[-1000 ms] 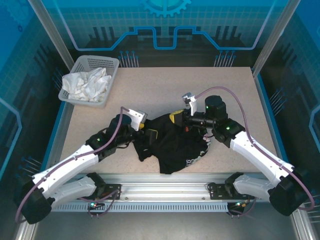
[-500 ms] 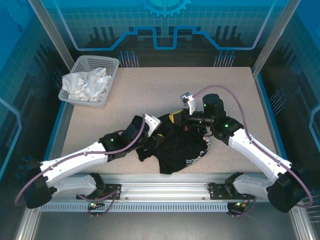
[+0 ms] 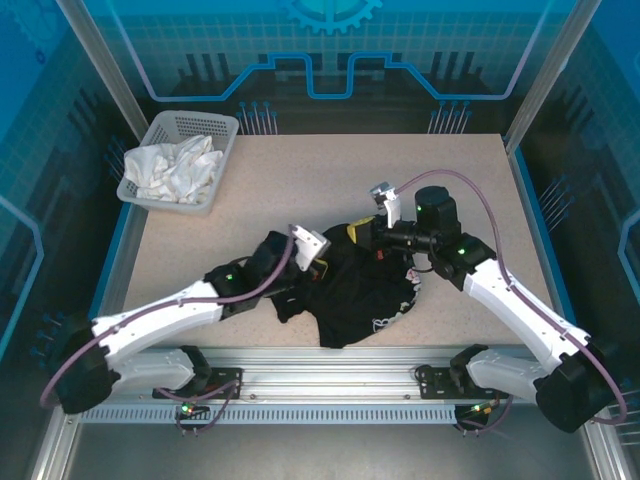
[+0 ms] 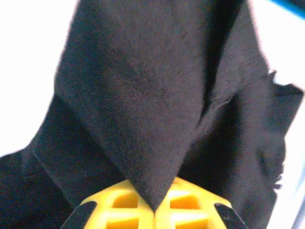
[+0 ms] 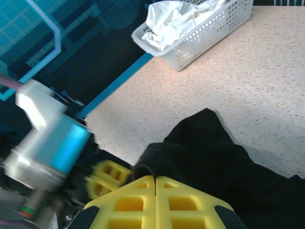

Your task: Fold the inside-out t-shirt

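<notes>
Speckled table [image 3: 300, 180], basket [image 3: 195, 117] of white cloth [image 3: 175, 168] well aside; left hand [image 4: 155, 207], right hand [image 5: 156, 183] closed on t-shirt [image 3: 355, 295].

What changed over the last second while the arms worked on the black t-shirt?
The left gripper, shut on the black soft fabric t-shirt, moved right over the heap; the right gripper, also shut on it, edged slightly right. The white plastic basket of white cloth stayed put.
</notes>
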Available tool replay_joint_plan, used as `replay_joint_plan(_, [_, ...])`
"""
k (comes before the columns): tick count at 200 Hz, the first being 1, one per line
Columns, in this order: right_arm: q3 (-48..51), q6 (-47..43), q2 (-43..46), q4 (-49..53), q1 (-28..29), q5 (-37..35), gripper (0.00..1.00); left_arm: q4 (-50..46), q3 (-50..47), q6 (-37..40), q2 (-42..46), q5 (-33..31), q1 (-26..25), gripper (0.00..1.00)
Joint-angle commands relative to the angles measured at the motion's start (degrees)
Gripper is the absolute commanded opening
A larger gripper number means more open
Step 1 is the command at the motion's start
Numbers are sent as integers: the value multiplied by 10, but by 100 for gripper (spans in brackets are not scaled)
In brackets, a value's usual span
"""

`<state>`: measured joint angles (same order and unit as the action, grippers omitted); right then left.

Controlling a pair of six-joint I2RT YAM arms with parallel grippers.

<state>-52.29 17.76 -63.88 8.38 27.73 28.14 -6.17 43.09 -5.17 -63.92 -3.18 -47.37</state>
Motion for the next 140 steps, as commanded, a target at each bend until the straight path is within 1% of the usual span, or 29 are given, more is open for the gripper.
replay_joint_plan(1, [-9, -49, 12, 49, -19, -15, 0, 84, -43, -38, 83, 202, 52, 0])
replay_joint_plan(10, [-14, -61, 9, 63, -19, -20, 0, 114, -56, -57, 105, 272, 73, 0])
replay_joint_plan(20, [-20, -66, 2, 68, -19, -16, 0, 144, -63, -78, 118, 329, 87, 0])
replay_joint_plan(31, [-22, -62, -10, 61, -16, -5, 0, 166, -66, -94, 122, 370, 96, 0])
replay_joint_plan(41, [-25, -55, -23, 61, -11, -9, 0, 179, -64, -103, 119, 402, 101, 0])
replay_joint_plan(57, [-47, -49, -50, 98, -9, -50, 0, 192, -60, -117, 118, 439, 107, 0])
replay_joint_plan(66, [-62, -55, -66, 127, -9, -71, 0, 195, -59, -122, 119, 446, 110, 0])
replay_joint_plan(77, [-70, -65, -75, 141, -8, -66, 1, 195, -60, -123, 122, 442, 113, 0])
replay_joint_plan(97, [-59, -83, -55, 134, -6, -34, 14, 182, -60, -121, 121, 424, 120, 0])
replay_joint_plan(119, [-38, -118, -6, 134, -3, -11, 27, 178, -65, -117, 121, 415, 124, 0])
replay_joint_plan(140, [-6, -130, 36, 112, 0, 10, 36, 175, -66, -110, 121, 414, 125, 0])
